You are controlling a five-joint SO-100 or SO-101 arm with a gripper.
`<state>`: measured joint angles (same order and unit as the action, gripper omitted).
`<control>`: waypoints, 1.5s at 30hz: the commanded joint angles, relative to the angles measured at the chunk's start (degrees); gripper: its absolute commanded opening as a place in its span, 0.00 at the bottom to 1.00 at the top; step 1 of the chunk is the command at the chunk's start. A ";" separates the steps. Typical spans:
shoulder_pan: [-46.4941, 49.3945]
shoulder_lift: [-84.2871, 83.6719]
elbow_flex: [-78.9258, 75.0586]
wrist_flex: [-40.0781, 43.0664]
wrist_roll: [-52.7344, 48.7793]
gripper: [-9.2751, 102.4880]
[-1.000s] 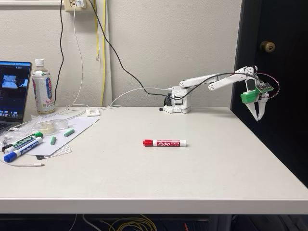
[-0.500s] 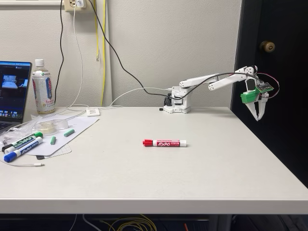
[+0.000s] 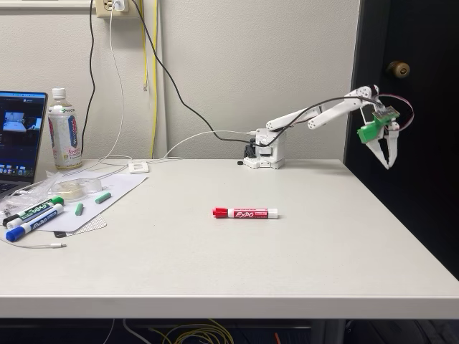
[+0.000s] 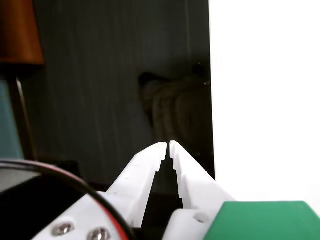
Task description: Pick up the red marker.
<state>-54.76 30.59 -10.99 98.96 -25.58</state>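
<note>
On the table [image 3: 344, 236] lies the red marker [image 3: 244, 213], untouched.

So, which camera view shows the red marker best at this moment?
The fixed view shows it best: the red marker lies whole on the white table, with its label readable and nothing touching it. The wrist view looks past the table's edge at a dark floor, with the gripper shut and empty, so it gives nothing of the marker.
</note>
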 commanded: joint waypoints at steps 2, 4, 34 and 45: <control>1.23 6.86 -2.29 0.62 0.97 0.08; 1.41 8.00 -2.29 1.14 1.49 0.08; 26.02 48.78 20.48 1.23 18.63 0.08; 37.62 71.89 37.44 1.23 21.80 0.08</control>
<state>-19.42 96.42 25.05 100.02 -4.75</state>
